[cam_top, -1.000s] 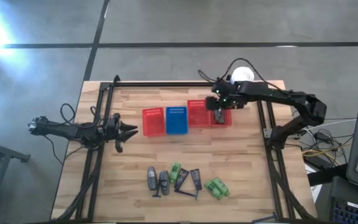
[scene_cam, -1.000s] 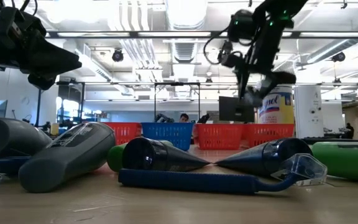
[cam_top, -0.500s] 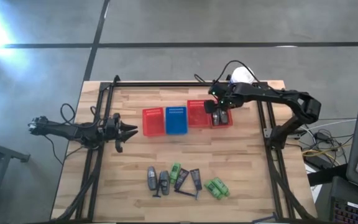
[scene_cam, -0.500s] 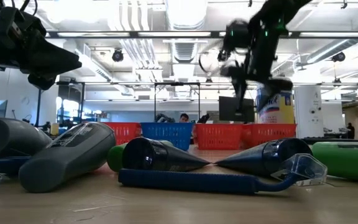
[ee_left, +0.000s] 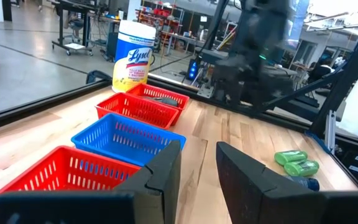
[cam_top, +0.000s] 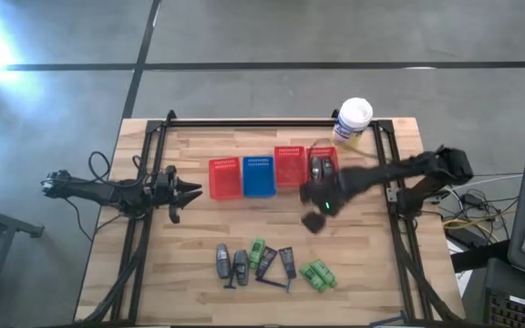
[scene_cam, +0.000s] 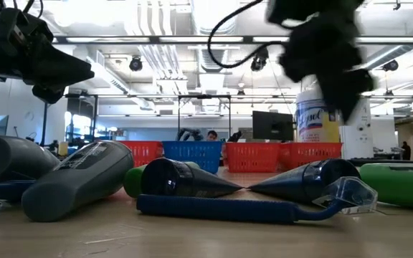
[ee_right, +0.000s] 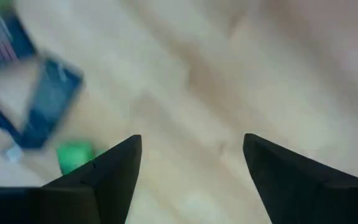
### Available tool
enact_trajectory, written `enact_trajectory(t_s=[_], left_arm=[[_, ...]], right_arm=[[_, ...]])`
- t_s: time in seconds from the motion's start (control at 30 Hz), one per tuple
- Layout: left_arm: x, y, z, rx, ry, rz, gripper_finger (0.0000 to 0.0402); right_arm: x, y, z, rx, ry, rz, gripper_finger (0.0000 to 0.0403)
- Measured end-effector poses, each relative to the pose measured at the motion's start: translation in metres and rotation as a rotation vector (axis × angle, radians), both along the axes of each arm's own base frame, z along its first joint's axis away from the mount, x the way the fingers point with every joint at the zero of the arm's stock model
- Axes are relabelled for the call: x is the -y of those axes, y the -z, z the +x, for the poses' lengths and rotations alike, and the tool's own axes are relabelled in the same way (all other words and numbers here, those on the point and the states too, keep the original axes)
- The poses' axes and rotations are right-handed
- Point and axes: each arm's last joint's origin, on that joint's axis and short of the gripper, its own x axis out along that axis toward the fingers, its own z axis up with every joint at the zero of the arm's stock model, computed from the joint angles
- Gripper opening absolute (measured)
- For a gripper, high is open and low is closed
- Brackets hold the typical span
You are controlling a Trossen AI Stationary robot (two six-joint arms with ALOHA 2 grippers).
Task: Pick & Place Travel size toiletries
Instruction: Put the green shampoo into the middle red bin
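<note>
The toiletries lie in a row near the table's near edge: two grey bottles (cam_top: 231, 262), a green bottle (cam_top: 257, 251), dark flat tubes (cam_top: 277, 262), two thin razors (cam_top: 279, 283) and two green bottles (cam_top: 318, 273). Two more grey bottles lie in the rightmost red basket (cam_top: 324, 153). My right gripper (cam_top: 315, 220) hangs open over bare wood between that basket and the row, holding nothing. Its wrist view shows wood between the fingers (ee_right: 191, 168), with a dark tube (ee_right: 48, 102) off to one side. My left gripper (cam_top: 192, 191) waits open at the table's left.
Four mesh baskets stand in a line mid-table: red (cam_top: 223, 178), blue (cam_top: 259, 176), red (cam_top: 289, 166) and the rightmost red one. A white-lidded yellow canister (cam_top: 354, 120) stands at the far right corner. Dark frame rails (cam_top: 399, 255) run along the table's sides.
My right gripper has swung away from the rightmost red basket toward the table's near edge and now hangs over bare wood, closer to the row of toiletries. The two grey bottles stay lying in that basket.
</note>
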Motion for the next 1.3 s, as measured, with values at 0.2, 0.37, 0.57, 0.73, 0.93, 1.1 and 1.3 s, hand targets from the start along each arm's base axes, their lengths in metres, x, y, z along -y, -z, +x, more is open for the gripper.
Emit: enact_trajectory(t_s=[0.2,0.37,0.57,0.73,0.93,1.1,1.3], left_arm=[[0.0,0.0,0.0,0.0,0.0,0.0,0.0108],[0.0,0.0,0.0,0.0,0.0,0.0,0.0108],[0.0,0.0,0.0,0.001,0.0,0.0,0.0108],[0.0,0.0,0.0,0.001,0.0,0.0,0.0108],[0.0,0.0,0.0,0.002,0.0,0.0,0.0108],[0.0,0.0,0.0,0.002,0.0,0.0,0.0108],[0.0,0.0,0.0,0.002,0.0,0.0,0.0108]], right_arm=[[-0.069,0.015,-0.017,-0.022,0.021,0.06,0.0266],[-0.101,0.035,-0.024,-0.076,0.054,0.066,0.0294],[-0.124,0.052,-0.007,-0.108,-0.017,0.067,0.0341],[-0.135,0.063,0.014,-0.114,-0.072,0.049,0.0355],[-0.138,0.074,0.018,-0.173,-0.068,0.019,0.0325],[-0.134,0.077,0.012,-0.189,-0.034,0.013,0.0277],[-0.127,0.078,0.009,-0.212,-0.039,0.028,0.0183]])
